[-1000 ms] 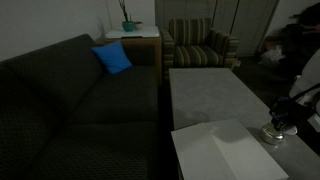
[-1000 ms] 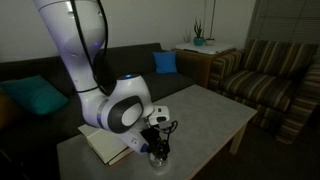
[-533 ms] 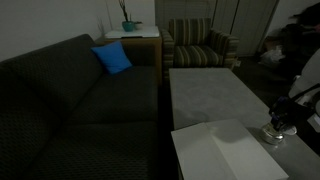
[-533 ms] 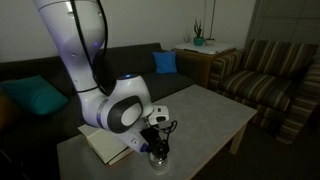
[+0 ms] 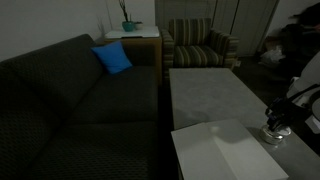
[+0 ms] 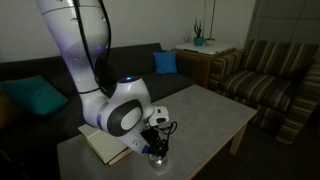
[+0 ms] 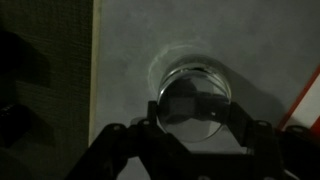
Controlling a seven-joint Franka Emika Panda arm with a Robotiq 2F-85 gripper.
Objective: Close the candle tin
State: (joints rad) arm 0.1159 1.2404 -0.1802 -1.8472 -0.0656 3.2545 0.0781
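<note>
Closing this tin looks like a matter of square, gentle pressure. The big white thick-jointed robot arm (image 6: 85, 60) should bear straight down over the pale grey rectangular coffee table (image 6: 215, 112) so the lid seats flat rather than cocked. The small tin is likely light enough to skid on the smooth top if it is pushed off-centre.

The arm folds over from above, its bulky round wrist joint low over the table. The black two-fingered claw (image 6: 155, 144) points down at the tabletop near the table's end. A white book (image 6: 100, 142) lies just beside the claw. The small round silvery metal candle tin (image 6: 158, 160) sits directly beneath the claw, on the table.

In the wrist view the claw (image 7: 193, 112) has its fingers (image 7: 150, 115) spread to either side of the tin (image 7: 190, 85), bracketing its round outline. Most likely they pinch it. It cannot be told in the gloom whether the lid is fully seated
</note>
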